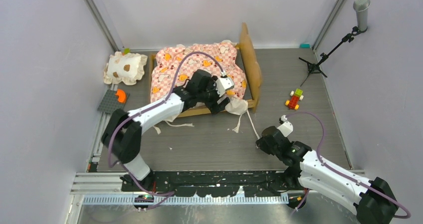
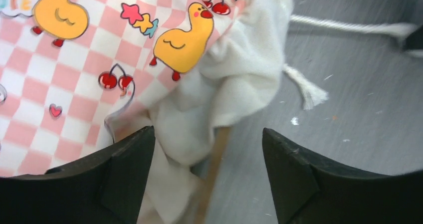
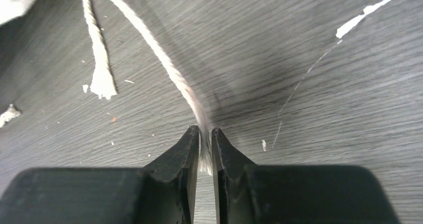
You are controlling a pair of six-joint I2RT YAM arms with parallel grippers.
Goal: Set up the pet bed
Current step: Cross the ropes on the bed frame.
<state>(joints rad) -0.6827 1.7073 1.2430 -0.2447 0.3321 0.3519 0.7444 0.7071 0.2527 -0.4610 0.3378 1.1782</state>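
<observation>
The pet bed (image 1: 251, 59), a light-wood frame with a wavy headboard, stands mid-table with its pink checkered mattress (image 1: 199, 67) rumpled on top. My left gripper (image 1: 225, 104) hovers over the bed's front right corner, open. Its jaws straddle the cream ruffle (image 2: 239, 74) and the wooden rail (image 2: 214, 169) without touching them. A white tie cord (image 1: 253, 126) trails from that corner across the floor. My right gripper (image 1: 260, 143) sits low at the cord's end. In the right wrist view the frayed end of the cord (image 3: 159, 59) fills the narrow gap of the right gripper (image 3: 204, 134).
A cream spotted pillow (image 1: 125, 68) lies left of the bed, with a grey plate and orange piece (image 1: 113, 100) below it. Coloured toy bricks (image 1: 295, 99) sit right of the bed. A tripod stand (image 1: 324, 57) occupies the far right corner. A second loose cord (image 3: 97, 49) lies nearby.
</observation>
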